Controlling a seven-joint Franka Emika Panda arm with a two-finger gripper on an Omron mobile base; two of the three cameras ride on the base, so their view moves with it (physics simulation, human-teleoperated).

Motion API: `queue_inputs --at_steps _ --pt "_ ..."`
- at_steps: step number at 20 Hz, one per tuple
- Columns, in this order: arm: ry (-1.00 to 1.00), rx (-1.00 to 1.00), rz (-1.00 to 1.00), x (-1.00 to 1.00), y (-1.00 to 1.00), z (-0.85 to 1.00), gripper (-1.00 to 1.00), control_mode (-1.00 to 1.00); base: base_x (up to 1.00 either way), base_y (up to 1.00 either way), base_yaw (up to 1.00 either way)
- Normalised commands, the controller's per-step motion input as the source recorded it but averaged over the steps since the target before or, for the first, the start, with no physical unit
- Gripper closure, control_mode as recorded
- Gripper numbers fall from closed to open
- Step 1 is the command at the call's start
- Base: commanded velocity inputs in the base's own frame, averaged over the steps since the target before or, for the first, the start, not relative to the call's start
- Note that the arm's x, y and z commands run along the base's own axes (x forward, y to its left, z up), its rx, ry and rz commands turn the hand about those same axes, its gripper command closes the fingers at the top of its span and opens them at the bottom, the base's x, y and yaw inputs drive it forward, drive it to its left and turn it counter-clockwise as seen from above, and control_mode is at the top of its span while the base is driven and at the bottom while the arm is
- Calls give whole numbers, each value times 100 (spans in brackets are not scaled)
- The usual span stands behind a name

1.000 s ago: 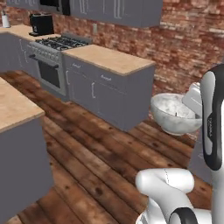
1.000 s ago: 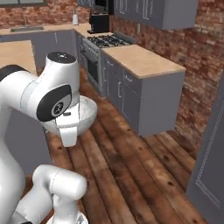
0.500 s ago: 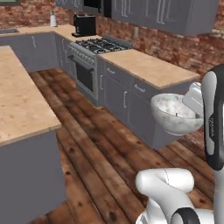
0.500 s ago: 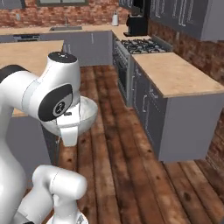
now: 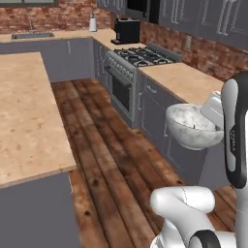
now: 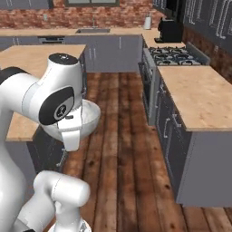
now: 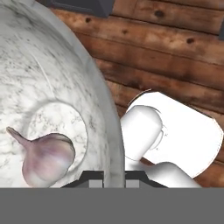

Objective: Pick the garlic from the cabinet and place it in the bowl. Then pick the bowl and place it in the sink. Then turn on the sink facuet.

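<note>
1. No writing or labels can be read except the word FRANKA on the robot arm's black band.
2. The end effector (image 7: 107, 175) pinches the rim of the bowl (image 7: 52, 78), a deep round vessel with grey-veined marble texture, carried above the plank floor (image 7: 166, 52).
3. The garlic (image 7: 46, 158), a smooth pinkish bulb with a pointed stem, lies on the bowl's bottom.

The garlic (image 7: 47, 159) lies in the bowl (image 7: 52, 87), on its bottom. The bowl is held up in the air over the wooden floor (image 5: 111, 160), its rim between the fingers of the end effector (image 7: 107, 177). Left of the aisle stands an island tabletop (image 5: 26, 116). Right of the aisle a tabletop (image 5: 181, 80) runs beside the stove (image 5: 140, 55). The sink (image 6: 93, 31) sits in the far tabletop against the back wall, with the sink facuet (image 6: 94, 21) behind it.
</note>
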Motion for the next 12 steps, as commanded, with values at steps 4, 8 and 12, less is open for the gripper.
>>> queue_inputs --at_steps 4,8,12 --pt "0 0 0 0 0 0 100 100 100 -61 15" --pt "0 0 0 0 0 0 100 100 100 -46 16" --pt "0 0 0 0 0 0 100 100 100 -12 24"
